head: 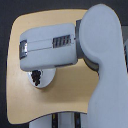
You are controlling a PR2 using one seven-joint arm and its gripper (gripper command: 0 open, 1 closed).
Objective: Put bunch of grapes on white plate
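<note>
My arm's big white forearm casing [50, 47] reaches across the table toward the exterior view's left and covers part of the scene. Below its lower edge, part of the white plate [47, 80] shows on the wooden table [65, 95]. A dark purple-black clump, the bunch of grapes [36, 77], sits over the plate's left part, right under the casing. The gripper points down beneath the casing and is almost wholly hidden. I cannot separate its fingertips from the dark clump, nor see whether the grapes rest on the plate or hang in the fingers.
The upper arm and shoulder [102, 60] fill the exterior view's right side. The rounded table edge runs along the left, with dark floor [5, 20] beyond it. The robot's base [60, 121] shows at the bottom.
</note>
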